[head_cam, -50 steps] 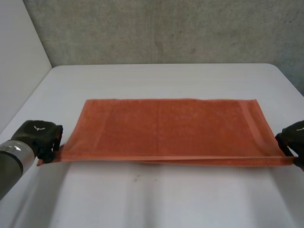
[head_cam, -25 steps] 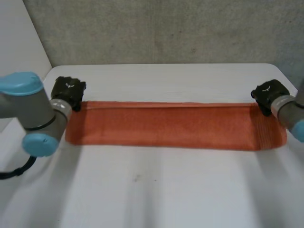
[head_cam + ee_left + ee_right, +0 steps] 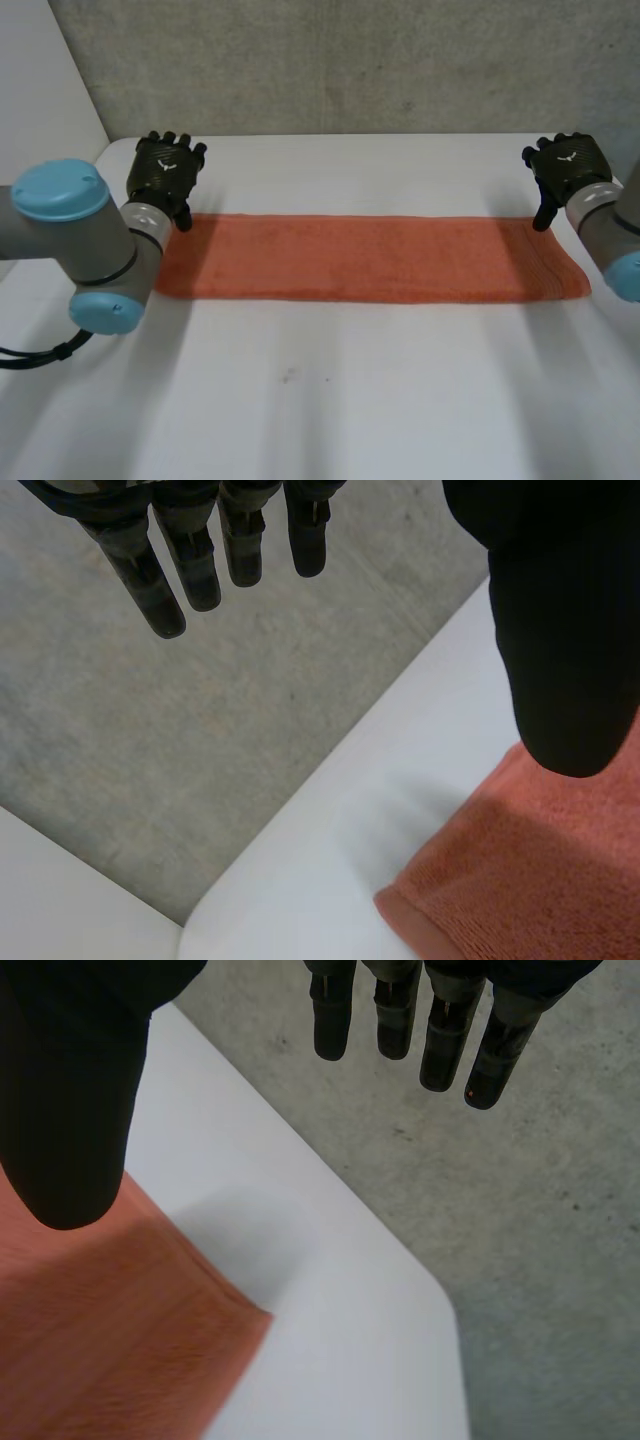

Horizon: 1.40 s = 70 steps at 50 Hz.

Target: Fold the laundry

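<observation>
An orange towel (image 3: 365, 258) lies flat on the white table (image 3: 330, 400), folded into a long narrow strip running left to right. My left hand (image 3: 165, 172) hovers just past the strip's far left corner, open, its fingers (image 3: 160, 565) straight and its thumb (image 3: 565, 620) above the towel corner (image 3: 520, 880), holding nothing. Over the far right corner my right hand (image 3: 563, 165) is open too. Its fingers (image 3: 440, 1030) are spread and its thumb (image 3: 70, 1090) hangs over the towel corner (image 3: 110, 1330), apart from the cloth.
A grey concrete wall (image 3: 340, 65) rises behind the table's far edge. My left arm (image 3: 70, 245) reaches along the table's left side, and my right arm (image 3: 610, 240) along its right side. Bare white tabletop lies in front of the towel.
Both hands carried the towel's near edge over to its far edge, folding it in half lengthwise. They then let go, opened, and lifted slightly behind the far corners.
</observation>
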{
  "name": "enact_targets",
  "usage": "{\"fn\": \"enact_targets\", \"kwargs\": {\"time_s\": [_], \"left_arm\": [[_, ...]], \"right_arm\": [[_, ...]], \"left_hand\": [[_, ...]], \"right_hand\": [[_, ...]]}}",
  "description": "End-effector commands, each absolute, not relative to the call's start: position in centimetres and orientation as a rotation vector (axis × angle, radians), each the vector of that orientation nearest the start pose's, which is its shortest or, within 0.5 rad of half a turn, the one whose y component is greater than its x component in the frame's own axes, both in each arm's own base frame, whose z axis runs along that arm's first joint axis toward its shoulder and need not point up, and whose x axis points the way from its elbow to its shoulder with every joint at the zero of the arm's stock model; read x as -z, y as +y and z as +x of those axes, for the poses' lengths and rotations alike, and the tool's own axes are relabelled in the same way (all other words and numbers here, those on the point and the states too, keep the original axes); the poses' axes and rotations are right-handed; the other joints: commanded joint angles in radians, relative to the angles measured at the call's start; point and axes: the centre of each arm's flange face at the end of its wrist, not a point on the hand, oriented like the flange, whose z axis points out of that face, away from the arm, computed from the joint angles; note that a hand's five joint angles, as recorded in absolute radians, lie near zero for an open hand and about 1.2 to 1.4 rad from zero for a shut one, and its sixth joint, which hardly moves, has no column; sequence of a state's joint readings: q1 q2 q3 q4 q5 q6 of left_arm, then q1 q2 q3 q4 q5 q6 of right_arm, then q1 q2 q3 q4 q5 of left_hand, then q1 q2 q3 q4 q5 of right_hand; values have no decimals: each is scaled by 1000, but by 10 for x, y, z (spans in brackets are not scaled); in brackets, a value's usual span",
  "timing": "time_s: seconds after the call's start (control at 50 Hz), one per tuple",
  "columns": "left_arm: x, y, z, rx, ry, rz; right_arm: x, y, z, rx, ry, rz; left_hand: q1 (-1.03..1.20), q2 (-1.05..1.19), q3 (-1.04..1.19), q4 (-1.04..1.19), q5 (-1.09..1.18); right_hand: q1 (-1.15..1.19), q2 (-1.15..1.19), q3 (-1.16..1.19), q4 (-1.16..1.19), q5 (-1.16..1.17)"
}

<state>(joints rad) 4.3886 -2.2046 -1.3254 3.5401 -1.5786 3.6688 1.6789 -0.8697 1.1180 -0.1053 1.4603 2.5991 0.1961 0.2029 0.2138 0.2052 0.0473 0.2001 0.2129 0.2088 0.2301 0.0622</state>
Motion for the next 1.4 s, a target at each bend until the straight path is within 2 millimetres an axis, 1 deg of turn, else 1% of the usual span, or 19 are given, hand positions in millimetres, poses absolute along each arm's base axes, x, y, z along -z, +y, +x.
{"fn": "enact_targets", "kwargs": {"time_s": [0.02,0.12,0.26,0.34,0.62,0.66,0.68,0.84,0.94,1.0,1.08,1.1,1.16,1.18,1.22,1.24,1.28,1.34,1.4], "left_arm": [[-201,-327,-254,2116,1953,893],[-199,-309,-252,2103,1983,912],[-187,-300,-251,2106,2088,870],[-184,-299,-251,2103,2114,859],[-184,-299,-251,2102,2119,855],[-183,-299,-251,2100,2120,855],[-183,-299,-250,2099,2119,857],[-183,-297,-250,2096,2122,858],[-183,-297,-249,2094,2121,854],[-182,-296,-248,2088,2126,852],[-182,-296,-248,2085,2127,851],[-182,-296,-248,2084,2127,849],[-182,-296,-247,2086,2127,846],[-183,-296,-247,2088,2125,845],[-185,-295,-247,2093,2121,843],[-187,-295,-247,2098,2116,841],[-188,-294,-247,2101,2113,838],[-188,-294,-247,2101,2113,838],[-188,-294,-246,2100,2113,836]], "right_arm": [[-180,-385,153,1860,2500,-837],[-158,-372,135,1658,2571,-800],[-144,-379,113,1658,2570,-753],[-129,-385,110,1655,2573,-749],[-116,-393,104,1664,2581,-738],[-117,-394,103,1668,2581,-737],[-118,-396,101,1677,2587,-730],[-121,-403,86,1724,2613,-686],[-143,-429,43,1905,2740,-588],[-157,-440,26,2007,2830,-622],[-168,-444,24,2067,2881,-757],[-170,-444,27,2077,2871,-778],[-185,-446,64,2148,2729,-806],[-193,-444,92,2169,2631,-817],[-196,-441,107,2177,2581,-827],[-202,-436,135,2185,2488,-852],[-209,-427,168,2186,2383,-894],[-226,-392,256,2180,2052,-1083],[-229,-366,303,2143,1861,-1186]], "left_hand": [[-22,-28,-39,-31,-47],[-22,-28,-39,-31,-47],[-22,-28,-39,-31,-47],[-22,-28,-39,-31,-47],[-22,-28,-39,-31,-47],[-22,-28,-39,-31,-47],[-22,-28,-39,-31,-47],[-22,-28,-39,-31,-47],[-22,-28,-39,-31,-47],[-22,-28,-39,-31,-47],[-22,-28,-39,-31,-47],[-22,-28,-39,-31,-47],[-22,-28,-39,-31,-47],[-22,-28,-39,-31,-47],[-22,-28,-39,-31,-47],[-22,-28,-39,-31,-47],[-22,-28,-39,-31,-47],[-22,-28,-39,-31,-47],[-22,-28,-39,-31,-47]], "right_hand": [[-26,-38,-34,-56,-62],[119,107,111,89,83],[407,394,399,377,371],[522,509,513,492,485],[773,761,765,743,737],[850,837,841,820,813],[1193,1180,1184,1163,1156],[1196,1183,1187,1166,1159],[1196,1183,1187,1166,1159],[1196,1183,1187,1166,1159],[1196,1183,1187,1166,1159],[1196,1183,1187,1166,1159],[1196,1183,1187,1166,1159],[1196,1183,1187,1166,1159],[1196,1183,1187,1166,1159],[1196,1183,1187,1166,1159],[1196,1183,1187,1166,1159],[1196,1183,1187,1166,1159],[1196,1183,1187,1166,1159]]}}
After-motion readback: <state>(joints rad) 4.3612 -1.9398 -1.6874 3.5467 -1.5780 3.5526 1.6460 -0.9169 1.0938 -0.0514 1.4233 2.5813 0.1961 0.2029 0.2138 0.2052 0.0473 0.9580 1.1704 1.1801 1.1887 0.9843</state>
